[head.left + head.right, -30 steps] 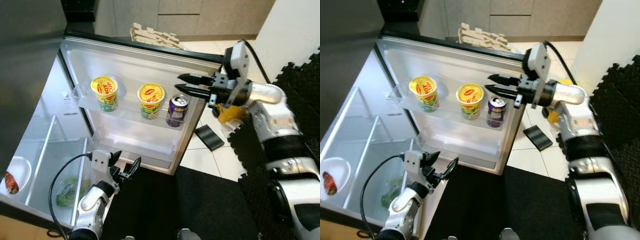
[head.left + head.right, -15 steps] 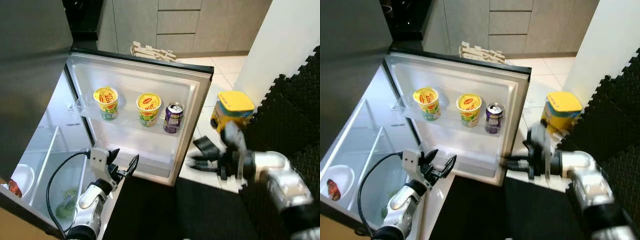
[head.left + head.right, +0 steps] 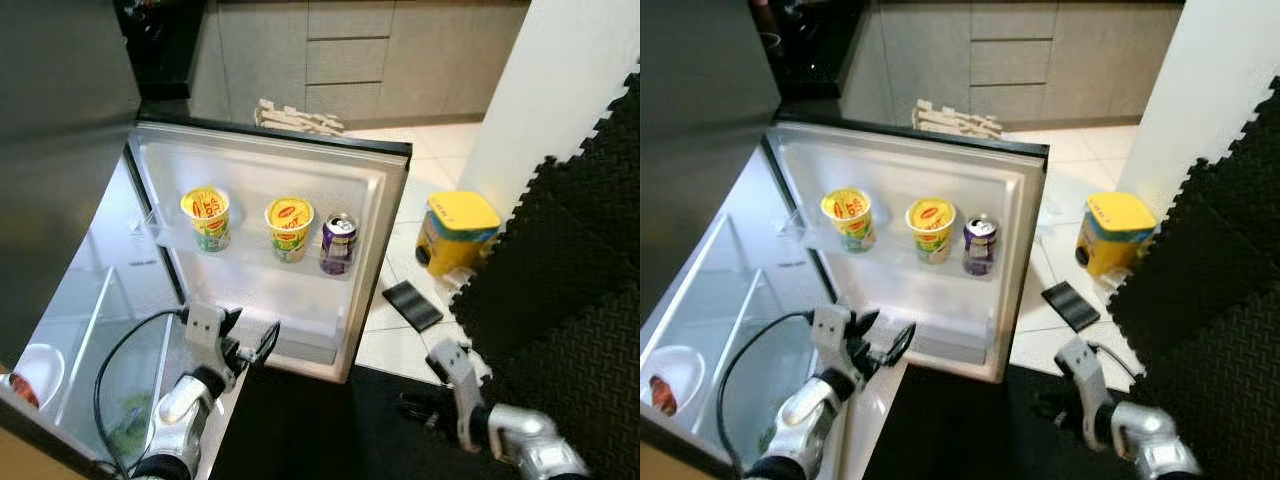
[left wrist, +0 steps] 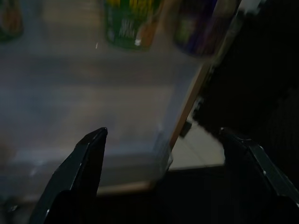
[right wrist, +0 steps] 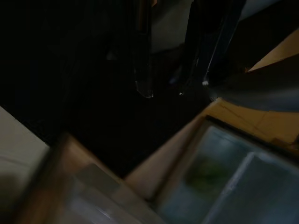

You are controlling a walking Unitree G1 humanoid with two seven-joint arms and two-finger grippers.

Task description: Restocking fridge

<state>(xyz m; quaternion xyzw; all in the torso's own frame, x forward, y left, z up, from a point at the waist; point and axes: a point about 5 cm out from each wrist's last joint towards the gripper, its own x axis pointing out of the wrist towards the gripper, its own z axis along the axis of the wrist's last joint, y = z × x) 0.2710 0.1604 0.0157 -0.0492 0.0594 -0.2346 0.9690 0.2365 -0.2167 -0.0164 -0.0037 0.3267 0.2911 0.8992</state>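
The fridge door (image 3: 300, 170) stands open. Its shelf holds two yellow noodle cups (image 3: 207, 212) (image 3: 289, 222) and a purple can (image 3: 337, 243), all upright in a row. My left gripper (image 3: 252, 328) is low in front of the door's bottom edge, open and empty; the left wrist view shows its fingers (image 4: 88, 154) spread wide toward the shelf. My right gripper (image 3: 1045, 405) hangs low over the black floor mat, right of the door. Its dark fingers (image 5: 142, 56) stand slightly apart with nothing between them.
Inside the fridge are glass shelves, a white plate with red food (image 3: 665, 385) and greens in the drawer (image 3: 130, 425). A yellow container (image 3: 460, 225) and a flat black object (image 3: 412, 305) lie on the tiles. Black foam mats (image 3: 570, 260) cover the right side.
My right arm has dropped from beside the can on the door shelf down to the floor mat. The camera has pulled back. The left gripper has stayed put.
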